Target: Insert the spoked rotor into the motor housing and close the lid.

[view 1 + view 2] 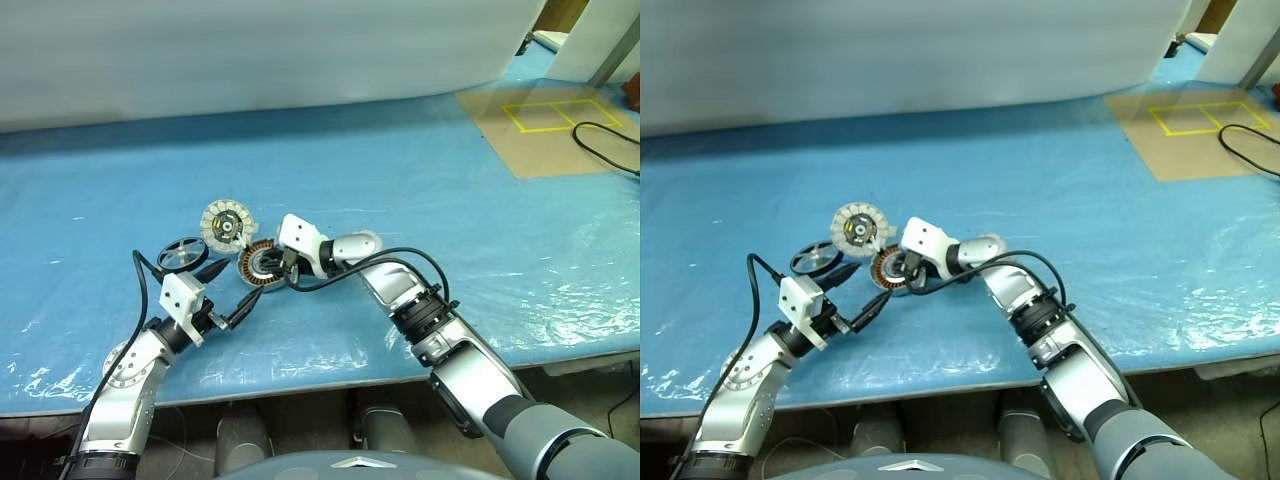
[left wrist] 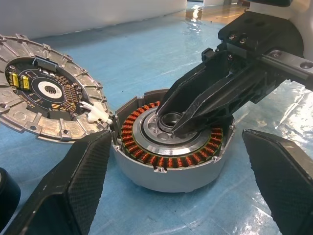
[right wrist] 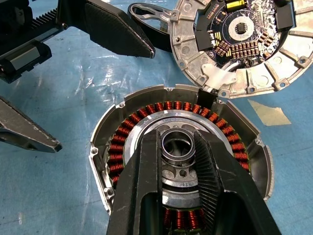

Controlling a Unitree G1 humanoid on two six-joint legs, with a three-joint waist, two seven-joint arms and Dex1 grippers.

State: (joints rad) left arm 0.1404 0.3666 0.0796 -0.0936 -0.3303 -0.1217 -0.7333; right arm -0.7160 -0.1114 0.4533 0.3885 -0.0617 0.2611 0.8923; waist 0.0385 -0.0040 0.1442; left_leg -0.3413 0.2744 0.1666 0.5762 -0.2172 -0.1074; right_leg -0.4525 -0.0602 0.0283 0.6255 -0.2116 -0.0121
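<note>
A blue plastic sheet [image 1: 420, 190] covers the table, with a pale wall behind and a brown mat [image 1: 545, 125] marked with yellow tape at the two o'clock corner.

Left eye view: the motor housing [image 1: 258, 265] sits near the middle of the sheet. The lid [image 1: 224, 225] lies touching it at its eleven o'clock, circuit face up. The spoked rotor [image 1: 183, 254] rests flat on the sheet at the housing's nine o'clock, just beside both. The left gripper [image 1: 233, 292] hovers at the housing's seven o'clock, fingers spread wide and holding nothing. The right gripper [image 1: 279, 268] reaches in from three o'clock, its tips down in the housing's centre.

Left wrist view: the housing's copper windings ring a silver hub, and the right gripper's fingers [image 2: 205, 100] are pinched narrowly on the hub's raised central ring. The left gripper's own two fingers [image 2: 73, 181] stand far apart on either side of the housing, not touching it.

Right wrist view: the right gripper's fingers [image 3: 146, 186] straddle the small central ring [image 3: 177, 144] closely, one on each side. The lid adjoins the housing's rim where a white connector [image 3: 215, 76] sits, and part of the rotor shows beyond it.
</note>
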